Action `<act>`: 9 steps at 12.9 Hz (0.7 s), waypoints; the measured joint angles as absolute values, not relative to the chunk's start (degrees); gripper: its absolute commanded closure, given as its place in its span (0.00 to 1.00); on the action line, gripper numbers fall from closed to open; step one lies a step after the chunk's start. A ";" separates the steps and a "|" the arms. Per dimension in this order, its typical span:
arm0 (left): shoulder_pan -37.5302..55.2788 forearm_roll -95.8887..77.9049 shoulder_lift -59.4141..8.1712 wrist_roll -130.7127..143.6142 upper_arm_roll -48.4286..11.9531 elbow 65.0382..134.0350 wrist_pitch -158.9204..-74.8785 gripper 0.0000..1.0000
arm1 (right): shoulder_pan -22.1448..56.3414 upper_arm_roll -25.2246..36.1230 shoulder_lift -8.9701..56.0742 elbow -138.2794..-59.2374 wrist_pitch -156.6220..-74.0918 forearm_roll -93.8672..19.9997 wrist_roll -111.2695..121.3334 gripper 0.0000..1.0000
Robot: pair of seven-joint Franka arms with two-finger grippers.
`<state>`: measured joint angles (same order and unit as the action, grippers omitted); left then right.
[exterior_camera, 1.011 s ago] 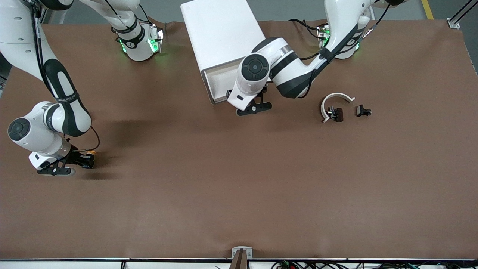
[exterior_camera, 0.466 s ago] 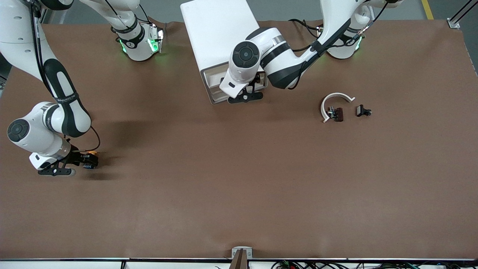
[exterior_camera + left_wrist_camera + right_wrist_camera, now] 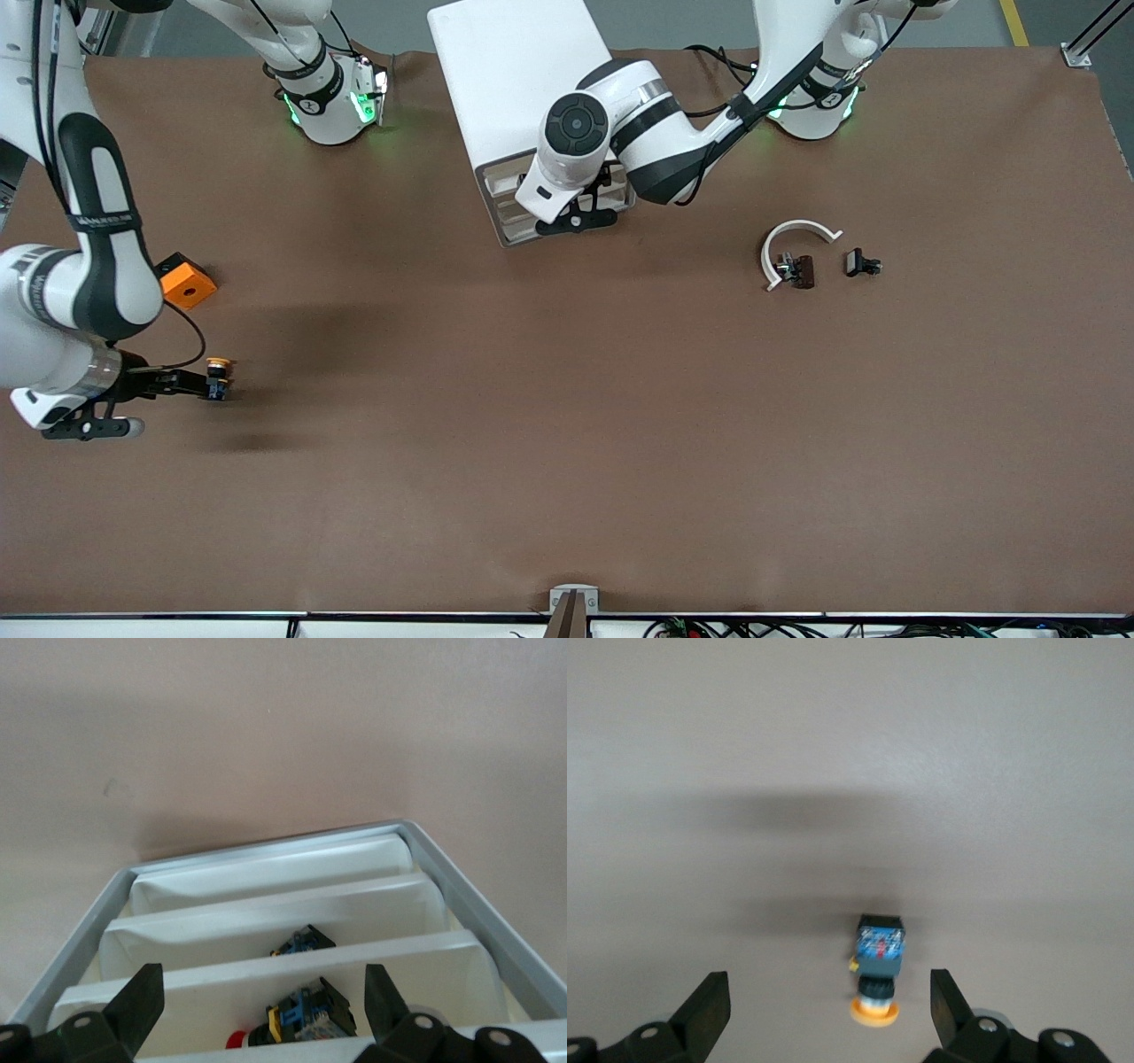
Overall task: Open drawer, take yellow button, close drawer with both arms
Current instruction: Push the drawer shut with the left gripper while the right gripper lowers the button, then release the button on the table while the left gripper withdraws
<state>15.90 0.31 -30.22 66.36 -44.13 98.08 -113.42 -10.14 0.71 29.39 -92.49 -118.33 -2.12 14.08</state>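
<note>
The button [image 3: 217, 372] lies on its side on the brown table toward the right arm's end, its orange cap and blue-black body plain in the right wrist view [image 3: 877, 973]. My right gripper [image 3: 197, 385] [image 3: 828, 994] is open well above it, touching nothing. The white cabinet [image 3: 509, 71] stands near the bases. The drawer [image 3: 496, 177] sits pushed in at its front. My left gripper [image 3: 576, 216] [image 3: 263, 994] is open against the stacked drawer fronts and holds nothing.
An orange square block [image 3: 188, 285] sits beside the right arm. A white arc [image 3: 797, 237] and two black clips [image 3: 802, 270] [image 3: 861, 263] lie toward the left arm's end. Lower drawers hold other push-buttons [image 3: 310, 1010].
My right gripper opened, left the button on the table and drew back, uncovering the orange block. My left gripper moved toward the cabinet and the drawer slid in.
</note>
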 measured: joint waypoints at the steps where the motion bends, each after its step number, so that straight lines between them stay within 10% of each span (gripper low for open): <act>1: 16.27 0.18 -30.31 66.54 -44.14 98.18 -113.70 0.00 | -9.66 0.70 28.60 -89.63 -113.65 -2.12 13.85 0.00; 9: 18.46 0.49 -31.39 71.54 -43.93 98.38 -115.45 0.00 | -5.76 0.67 23.39 -76.01 -89.84 -2.05 6.27 0.00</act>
